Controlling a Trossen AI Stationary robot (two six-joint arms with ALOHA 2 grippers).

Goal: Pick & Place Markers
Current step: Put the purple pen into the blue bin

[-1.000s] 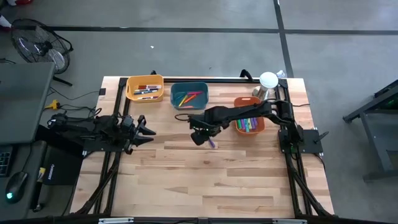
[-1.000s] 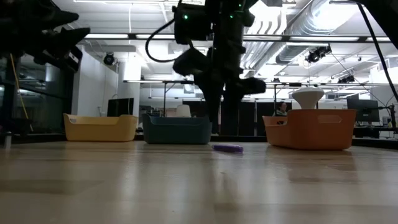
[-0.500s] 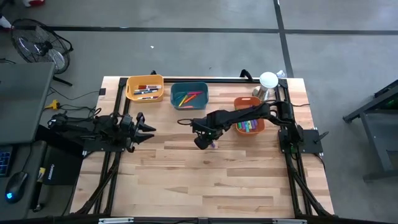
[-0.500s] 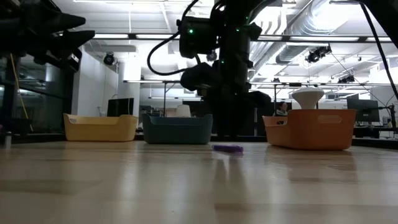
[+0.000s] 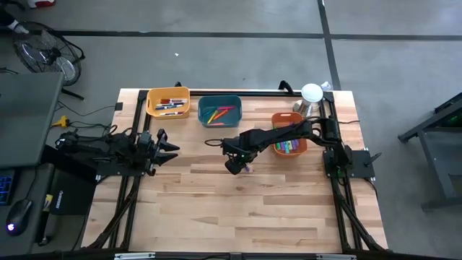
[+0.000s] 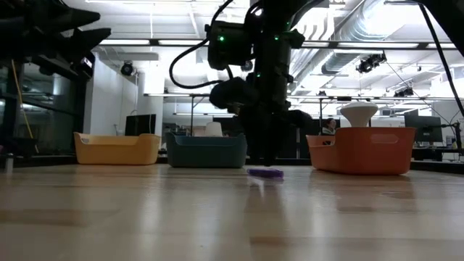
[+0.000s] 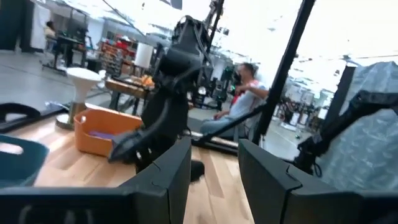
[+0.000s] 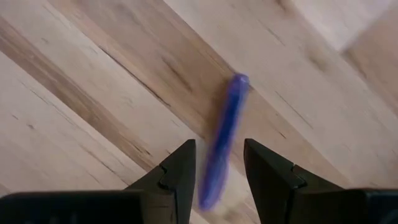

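Observation:
A purple marker [image 8: 222, 137] lies flat on the bare wood near the table's middle [image 5: 247, 169], also seen in the low view [image 6: 265, 172]. My right gripper [image 8: 219, 168] hangs right over it, pointing down and open, one finger on each side of the marker's near end without touching it. Other markers lie in the yellow bin [image 5: 168, 102], the teal bin [image 5: 219, 110] and the orange bin [image 5: 289, 143]. My left gripper [image 5: 173, 149] waits open at the table's left side, pointing level toward the right, with nothing between its fingers [image 7: 214, 174].
The three bins stand in a row along the table's far side. A white-topped metal object [image 5: 311, 92] stands at the far right corner behind the orange bin. The near half of the table [image 5: 238, 217] is bare wood. People sit in the room beyond the table.
My right gripper has come down toward the purple marker, rolling its wrist a little, and now stands just above the table with the marker between its fingers. The marker has not moved.

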